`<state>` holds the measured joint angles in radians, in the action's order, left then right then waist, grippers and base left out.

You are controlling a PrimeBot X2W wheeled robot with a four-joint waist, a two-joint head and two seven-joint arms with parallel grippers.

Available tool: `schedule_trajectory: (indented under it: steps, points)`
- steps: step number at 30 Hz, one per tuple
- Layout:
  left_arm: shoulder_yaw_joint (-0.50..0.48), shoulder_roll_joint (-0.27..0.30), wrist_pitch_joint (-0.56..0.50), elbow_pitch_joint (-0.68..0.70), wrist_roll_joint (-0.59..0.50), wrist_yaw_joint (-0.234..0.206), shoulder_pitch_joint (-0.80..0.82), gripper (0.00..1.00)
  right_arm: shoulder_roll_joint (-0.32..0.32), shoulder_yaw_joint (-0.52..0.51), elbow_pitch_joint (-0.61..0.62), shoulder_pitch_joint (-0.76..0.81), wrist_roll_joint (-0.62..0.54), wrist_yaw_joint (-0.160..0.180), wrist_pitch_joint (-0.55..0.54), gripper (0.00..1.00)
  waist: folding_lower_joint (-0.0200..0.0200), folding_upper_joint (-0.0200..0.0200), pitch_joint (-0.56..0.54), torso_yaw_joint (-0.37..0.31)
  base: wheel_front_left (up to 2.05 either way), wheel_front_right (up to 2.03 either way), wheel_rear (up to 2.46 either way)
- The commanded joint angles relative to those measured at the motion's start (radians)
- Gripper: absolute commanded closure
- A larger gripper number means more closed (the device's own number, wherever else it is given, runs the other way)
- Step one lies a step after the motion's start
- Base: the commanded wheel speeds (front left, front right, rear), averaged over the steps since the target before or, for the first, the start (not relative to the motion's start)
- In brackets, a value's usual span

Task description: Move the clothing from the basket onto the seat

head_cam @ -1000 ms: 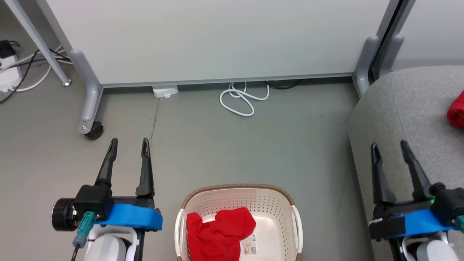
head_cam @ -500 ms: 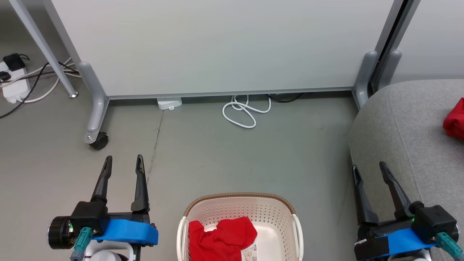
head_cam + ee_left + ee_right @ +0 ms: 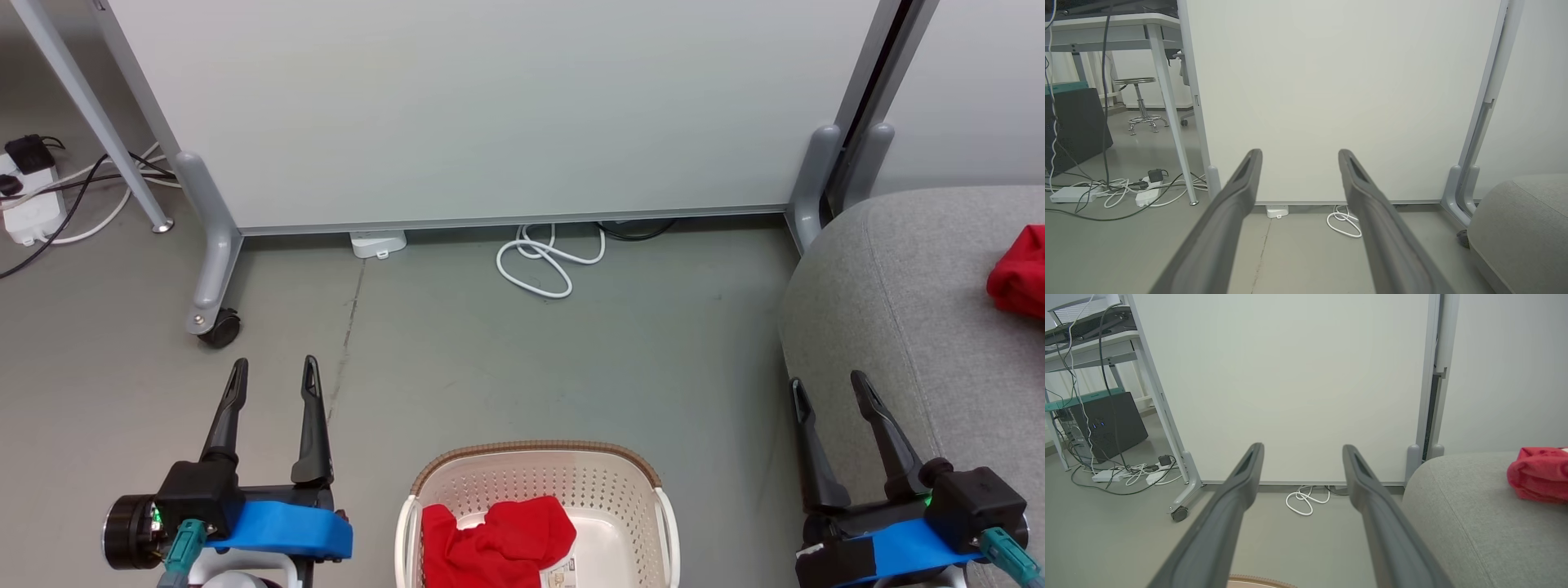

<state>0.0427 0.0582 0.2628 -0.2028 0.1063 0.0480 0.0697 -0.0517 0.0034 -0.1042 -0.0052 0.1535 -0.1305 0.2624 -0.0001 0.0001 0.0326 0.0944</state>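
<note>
A red garment [image 3: 494,545] lies crumpled in the cream perforated basket [image 3: 620,498] at the bottom middle of the head view. A second red garment [image 3: 1019,282] rests on the grey seat [image 3: 906,278] at the right edge, and the right wrist view has it too, the garment [image 3: 1537,473] on the seat [image 3: 1474,514]. My left gripper [image 3: 273,374] hangs open over the floor left of the basket, nothing between its fingers. My right gripper [image 3: 826,387] is open beside the seat's front corner, also empty. The basket's rim [image 3: 1257,581] peeks in at the bottom of the right wrist view.
A white partition panel [image 3: 490,106] on grey legs with a caster [image 3: 219,327] stands ahead. A coiled white cable [image 3: 543,265] and a small white box [image 3: 377,242] lie at its foot. A power strip with cords [image 3: 37,208] sits far left, under a desk leg [image 3: 90,114].
The head view has shifted, so the basket sits lower in the picture. Both grippers have kept their height and stay open. The garments have not moved.
</note>
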Motion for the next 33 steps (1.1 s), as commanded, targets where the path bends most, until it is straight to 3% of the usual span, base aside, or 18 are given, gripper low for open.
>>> schedule_trajectory:
  steps: [1, 8, 13, 21, 33]
  points:
    - [-0.005, 0.0, 0.003, 0.002, -0.004, 0.004, 0.0, 0.0, 0.002, 0.0, 0.0, 0.011, 0.005, 0.0, 0.004, 0.0, 0.0001, -0.0001, 0.001, -0.002, 0.0, 0.0, 0.0]
    - [0.026, 0.004, 0.003, -0.025, -0.03, 0.036, 0.082, 0.0, 0.002, -0.014, 0.013, -0.009, -0.001, 0.0, 0.004, 0.0, 0.0001, -0.0001, 0.033, 0.005, 0.0, 0.0, 0.0]
    - [0.112, 0.035, 0.003, -0.113, -0.051, 0.071, 0.216, 0.0, 0.002, -0.015, 0.039, -0.055, -0.021, 0.0, 0.004, 0.0, 0.0001, -0.0001, 0.084, -0.003, 0.0, 0.0, 0.0]
    - [0.396, 0.088, 0.001, -0.417, -0.002, 0.082, 0.483, 0.0, -0.048, 0.008, 0.091, -0.191, -0.034, 0.0, 0.004, 0.0, 0.0001, -0.0001, 0.26, -0.06, 0.0, 0.0, 0.0]
    - [0.824, 0.103, -0.03, -0.778, 0.119, 0.082, 0.77, 0.0, -0.121, 0.041, 0.152, -0.375, -0.032, 0.0, 0.004, 0.0, 0.0001, -0.0001, 0.548, -0.132, 0.0, 0.0, 0.0]
